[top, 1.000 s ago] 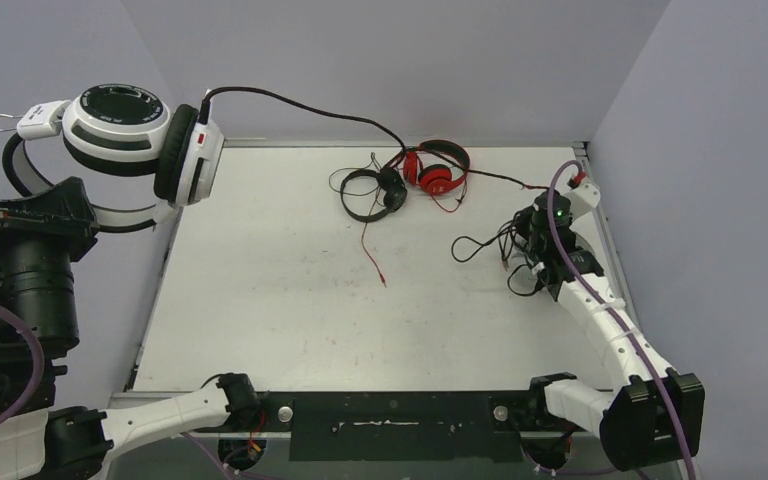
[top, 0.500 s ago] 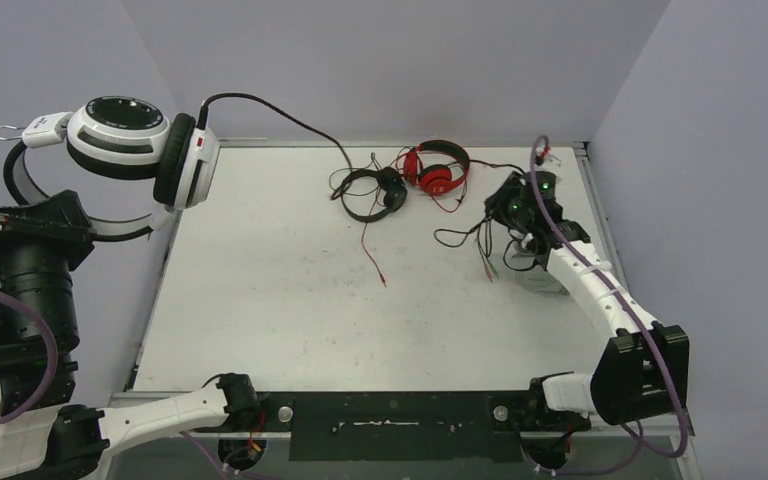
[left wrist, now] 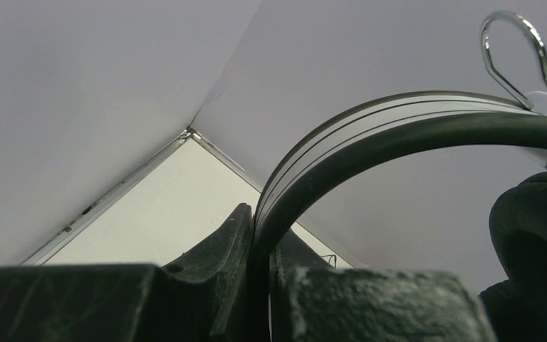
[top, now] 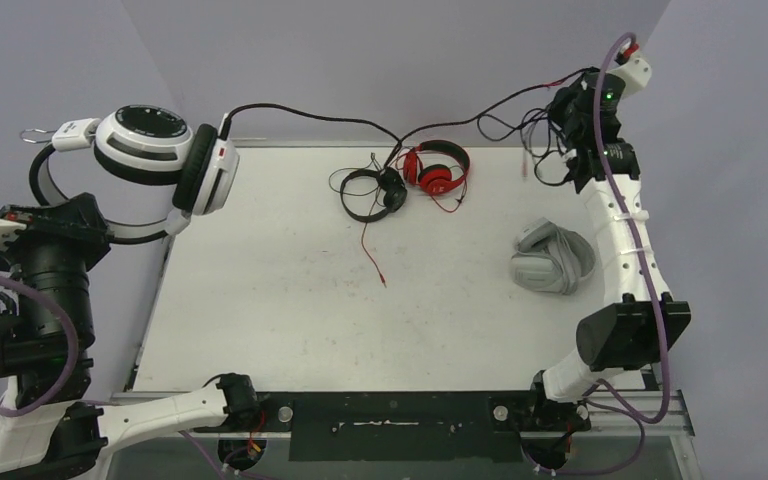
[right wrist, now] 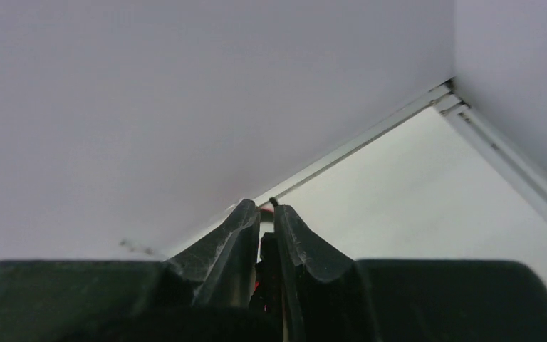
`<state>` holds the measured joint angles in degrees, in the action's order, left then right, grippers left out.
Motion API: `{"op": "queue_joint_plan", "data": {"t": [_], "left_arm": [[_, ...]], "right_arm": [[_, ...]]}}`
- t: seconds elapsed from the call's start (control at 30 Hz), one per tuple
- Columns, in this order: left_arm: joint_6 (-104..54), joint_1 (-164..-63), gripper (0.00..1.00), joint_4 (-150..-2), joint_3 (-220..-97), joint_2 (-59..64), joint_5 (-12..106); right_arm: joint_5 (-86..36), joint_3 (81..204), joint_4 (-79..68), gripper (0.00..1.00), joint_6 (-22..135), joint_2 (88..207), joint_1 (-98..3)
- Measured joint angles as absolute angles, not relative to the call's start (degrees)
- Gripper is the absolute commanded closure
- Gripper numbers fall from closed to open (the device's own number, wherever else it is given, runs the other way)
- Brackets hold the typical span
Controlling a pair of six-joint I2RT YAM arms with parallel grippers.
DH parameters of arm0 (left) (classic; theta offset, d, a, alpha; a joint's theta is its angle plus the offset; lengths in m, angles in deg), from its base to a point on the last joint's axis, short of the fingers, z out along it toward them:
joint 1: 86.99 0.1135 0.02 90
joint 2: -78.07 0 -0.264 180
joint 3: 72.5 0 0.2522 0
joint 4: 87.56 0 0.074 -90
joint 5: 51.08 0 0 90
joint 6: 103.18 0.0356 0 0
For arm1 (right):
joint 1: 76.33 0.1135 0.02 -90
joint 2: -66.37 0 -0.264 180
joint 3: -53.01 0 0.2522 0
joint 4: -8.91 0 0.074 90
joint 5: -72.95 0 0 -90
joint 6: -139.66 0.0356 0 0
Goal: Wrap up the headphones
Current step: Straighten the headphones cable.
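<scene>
Item: white-and-black headphones [top: 160, 150], one of four wired sets.
Location: held in the air over the left rear edge of the surface [top: 280, 290], not touching it.
Left tool [left wrist: 262, 231]: closed on the headband [left wrist: 399, 125], which is pinched edgewise between the two fingers.
Right tool [top: 572, 140]: raised near the right rear corner. In the wrist view its jaws are seen almost together with a thin dark strand between them, so it is judged to be part open around the black cable [top: 310, 112].
Cable run: strung from the earcup across the back of the scene to the right tool, where loose loops are gathered.
Other sets: all-black headphones [top: 368, 195] and red headphones [top: 438, 170] lie touching at rear centre with their leads tangled. Light grey headphones [top: 552, 262] lie folded near the right edge.
Handling, headband: judged stiff but springy and fairly light. The smooth plastic is likely to slip in a narrow pinch.
Handling, cable: judged thin, limp and easily kinked. It may be strained at the earcup joint if pulled hard.
Hold points: the headband is best taken mid-arc. The cable is best taken along its length, away from the plug and the earcup joint.
Risk: the neighbouring leads may be snagged as the loops are drawn in.
</scene>
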<state>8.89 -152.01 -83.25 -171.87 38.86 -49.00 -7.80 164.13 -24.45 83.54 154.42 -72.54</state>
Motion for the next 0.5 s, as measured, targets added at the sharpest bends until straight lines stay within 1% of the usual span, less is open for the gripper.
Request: {"op": "queue_joint_plan", "data": {"t": [0.07, 0.2, 0.27, 0.4, 0.5], "left_arm": [[8.84, -152.16, 1.0, -83.89, -170.55, 41.25, -49.33], [8.23, -152.2, 1.0, -85.09, -170.53, 45.14, -49.66], [7.95, -152.2, 1.0, -85.59, -171.21, 46.38, -49.68], [6.48, -152.27, 1.0, -84.39, -174.09, 47.15, -49.57], [5.89, -152.4, 1.0, -82.46, -175.65, 47.1, -49.51]], "right_arm": [[-6.79, 167.95, -26.31, 0.79, 85.14, 157.34, -75.86], [-6.31, 168.76, -29.47, 0.8, 87.57, 160.1, -80.71], [-7.43, 168.76, -30.65, 0.82, 88.44, 161.13, -83.1], [-10.29, 168.11, -31.38, 0.83, 89.58, 161.83, -88.17], [-13.52, 167.87, -31.33, 0.8, 89.29, 161.83, -90.86]]}}
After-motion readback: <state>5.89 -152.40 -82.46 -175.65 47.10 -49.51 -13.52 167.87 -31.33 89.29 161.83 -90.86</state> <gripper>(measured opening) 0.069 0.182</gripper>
